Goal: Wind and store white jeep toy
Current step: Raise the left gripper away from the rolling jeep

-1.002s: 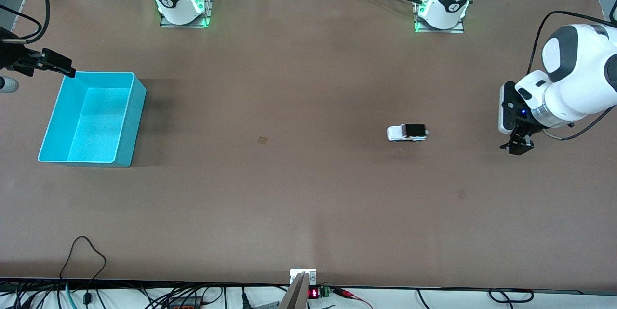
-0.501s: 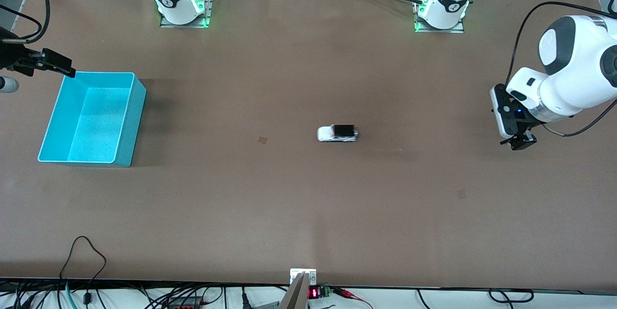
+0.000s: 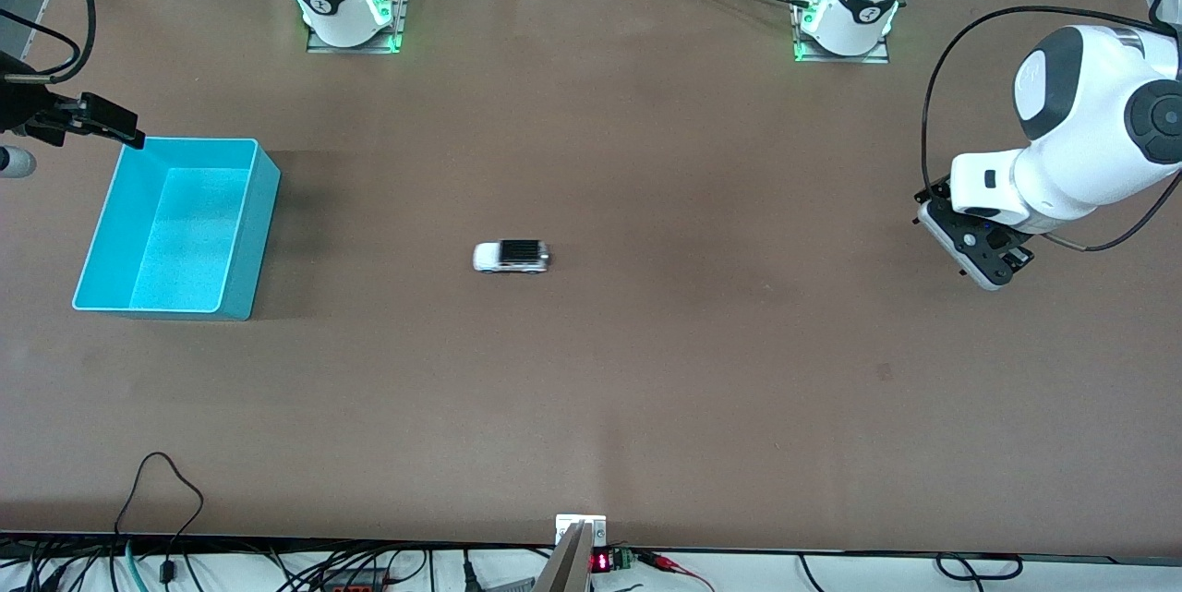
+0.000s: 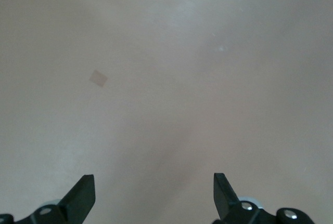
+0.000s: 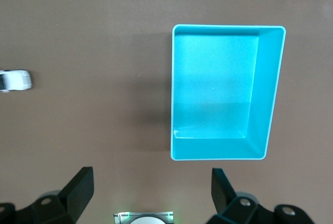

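The white jeep toy, white with a dark roof, stands on the bare table near its middle, between the two arms' ends and apart from both grippers. Its edge also shows in the right wrist view. The turquoise bin sits empty toward the right arm's end; it fills much of the right wrist view. My left gripper hangs over the table at the left arm's end, open and empty. My right gripper is up beside the bin's corner, open and empty.
A small square mark lies on the table near the left gripper and shows in the left wrist view. Cables and a bracket line the table edge nearest the front camera. The arm bases stand along the farthest edge.
The jeep has rolled across the table from the left arm's end toward the bin. The left gripper has lifted and turned away. The right arm has not moved.
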Action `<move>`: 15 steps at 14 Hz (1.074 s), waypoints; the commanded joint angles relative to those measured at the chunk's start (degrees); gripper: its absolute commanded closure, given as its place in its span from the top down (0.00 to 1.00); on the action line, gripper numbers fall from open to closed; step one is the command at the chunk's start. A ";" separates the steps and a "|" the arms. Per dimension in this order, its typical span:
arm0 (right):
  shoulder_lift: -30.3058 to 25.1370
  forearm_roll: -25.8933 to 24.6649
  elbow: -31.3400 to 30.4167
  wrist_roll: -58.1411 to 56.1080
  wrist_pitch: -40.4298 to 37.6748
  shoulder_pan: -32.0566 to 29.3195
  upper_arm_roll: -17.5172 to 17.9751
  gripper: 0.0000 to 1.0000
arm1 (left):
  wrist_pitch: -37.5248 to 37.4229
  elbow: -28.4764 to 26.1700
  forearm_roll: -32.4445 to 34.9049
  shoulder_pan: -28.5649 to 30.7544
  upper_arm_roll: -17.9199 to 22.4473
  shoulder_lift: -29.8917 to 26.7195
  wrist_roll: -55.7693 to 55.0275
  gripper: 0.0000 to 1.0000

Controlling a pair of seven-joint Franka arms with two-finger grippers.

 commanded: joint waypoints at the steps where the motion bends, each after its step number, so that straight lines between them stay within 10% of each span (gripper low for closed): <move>1: 0.20 0.76 0.71 -0.37 -0.79 -0.34 0.17 1.00 | -0.95 1.00 -0.33 -0.65 0.70 -0.44 -7.62 1.00; 8: 0.20 0.67 0.62 -0.28 -0.70 -0.34 0.26 1.00 | -1.13 3.90 -0.15 -0.65 1.14 -0.52 -35.55 1.00; 15: 0.55 0.67 0.80 0.16 -0.70 -0.07 0.26 1.00 | -1.22 7.94 -0.85 -0.74 3.51 -0.44 -39.36 1.00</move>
